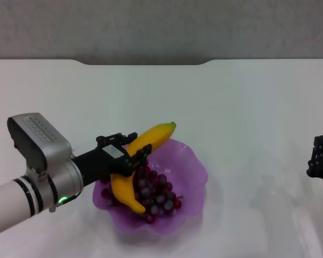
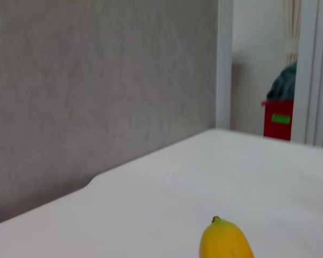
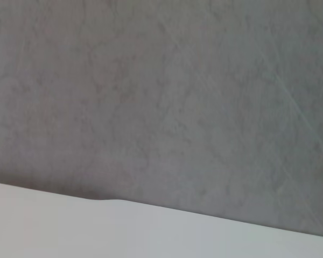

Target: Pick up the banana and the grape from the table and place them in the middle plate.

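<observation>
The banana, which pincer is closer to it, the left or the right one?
Left. The left pincer is clamped around the banana over the middle plate, above the grape. The right pincer sits far off at the table's right edge.

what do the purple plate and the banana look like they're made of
The middle plate looks like translucent purple plastic: light passes through its wavy rim. The banana, gripped by the left gripper, is yellow-orange, green at the tip, and smooth, with a slight sheen, possibly a plastic replica, though that can't be confirmed.
</observation>
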`<act>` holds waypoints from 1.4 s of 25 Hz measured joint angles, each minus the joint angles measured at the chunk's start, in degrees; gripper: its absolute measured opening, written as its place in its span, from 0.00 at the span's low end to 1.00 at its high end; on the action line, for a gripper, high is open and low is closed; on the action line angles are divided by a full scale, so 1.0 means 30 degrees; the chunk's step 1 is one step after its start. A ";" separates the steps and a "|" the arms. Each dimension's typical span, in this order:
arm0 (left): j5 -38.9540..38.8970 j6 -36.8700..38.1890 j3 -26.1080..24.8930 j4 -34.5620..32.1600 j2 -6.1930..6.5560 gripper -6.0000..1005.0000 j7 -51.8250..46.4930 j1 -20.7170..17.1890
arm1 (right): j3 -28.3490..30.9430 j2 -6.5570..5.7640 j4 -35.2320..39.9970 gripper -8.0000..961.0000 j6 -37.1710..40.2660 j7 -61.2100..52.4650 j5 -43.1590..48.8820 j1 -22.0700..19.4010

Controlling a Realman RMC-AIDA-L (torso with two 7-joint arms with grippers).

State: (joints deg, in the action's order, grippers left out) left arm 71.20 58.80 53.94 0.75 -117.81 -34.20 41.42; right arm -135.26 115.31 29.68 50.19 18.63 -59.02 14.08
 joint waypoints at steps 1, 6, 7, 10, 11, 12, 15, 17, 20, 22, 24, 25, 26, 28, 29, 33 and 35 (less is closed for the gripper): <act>0.0023 0.0266 0.0023 -0.0054 0.0030 0.53 -0.0303 -0.0040 | 0.0000 0.0001 -0.0019 0.03 0.0000 0.0001 -0.0003 -0.0006; 0.0137 0.0459 0.0097 -0.0152 0.0134 0.55 -0.1179 -0.0053 | 0.0000 0.0000 -0.0052 0.03 0.0000 0.0001 -0.0018 -0.0014; 0.0139 0.0463 0.0097 -0.0153 0.0133 0.55 -0.1236 -0.0056 | 0.0000 0.0000 -0.0053 0.03 0.0000 0.0001 -0.0023 -0.0018; 0.0143 0.0471 0.0097 -0.0161 0.0134 0.57 -0.1496 -0.0064 | 0.0000 0.0000 -0.0052 0.03 0.0000 0.0000 -0.0044 -0.0030; 0.0143 0.0471 0.0097 -0.0161 0.0134 0.57 -0.1496 -0.0064 | -0.0001 0.0000 -0.0051 0.03 0.0000 0.0001 -0.0052 -0.0031; 0.0144 0.0470 0.0097 -0.0163 0.0133 0.57 -0.1556 -0.0064 | -0.0001 0.0000 -0.0050 0.03 0.0000 0.0001 -0.0056 -0.0034; 0.0040 0.0718 0.0047 -0.0171 0.0129 0.69 -0.1677 -0.0118 | -0.0001 0.0001 -0.0049 0.03 0.0000 0.0000 -0.0067 -0.0071; -0.0072 0.1397 -0.0049 -0.0305 0.0130 0.77 -0.1681 -0.0327 | -0.0001 0.0000 -0.0055 0.03 0.0000 0.0001 -0.0073 -0.0093; -0.0659 0.3415 -0.0355 -0.1029 0.0145 0.79 -0.1694 -0.1191 | 0.0000 0.0000 -0.0072 0.03 -0.0001 0.0000 -0.0069 -0.0100; -0.1616 0.5033 -0.0537 -0.1541 0.0146 0.81 -0.1711 -0.1963 | -0.0002 0.0001 -0.0072 0.03 -0.0001 0.0001 -0.0035 -0.0099; -0.2609 0.6192 -0.0592 -0.1853 0.0163 0.82 -0.1695 -0.2587 | -0.0003 0.0000 -0.0075 0.03 -0.0001 0.0001 0.0022 -0.0099; -0.3098 0.6587 -0.0607 -0.1932 0.0167 0.83 -0.1634 -0.2863 | -0.0001 0.0000 -0.0078 0.03 -0.0001 0.0001 0.0032 -0.0103; -0.3641 0.6880 -0.0652 -0.1977 0.0169 0.81 -0.1515 -0.3140 | -0.0002 0.0000 -0.0077 0.03 -0.0002 0.0001 0.0050 -0.0103; -0.4819 0.7281 -0.0726 -0.1963 0.0157 0.78 -0.0899 -0.3598 | -0.0004 0.0000 -0.0079 0.03 -0.0001 0.0000 0.0061 -0.0077; -0.5282 0.7509 -0.0731 -0.1904 0.0136 0.76 -0.0415 -0.3807 | -0.0009 -0.0001 -0.0080 0.03 -0.0001 0.0000 0.0064 -0.0052; -0.6593 0.8578 -0.0740 -0.1698 0.0066 0.64 0.1611 -0.4502 | -0.0022 -0.0015 -0.0145 0.03 0.0071 0.0001 0.0083 0.0020; -0.7322 0.8918 -0.0746 -0.1378 0.0063 0.57 0.2423 -0.4740 | 0.0045 -0.0048 -0.0277 0.03 0.0209 -0.0001 0.0098 0.0025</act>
State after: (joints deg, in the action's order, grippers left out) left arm 49.24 85.55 51.70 -3.38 -117.62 -26.93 27.20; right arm -135.12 115.17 28.85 50.81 18.63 -58.73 14.16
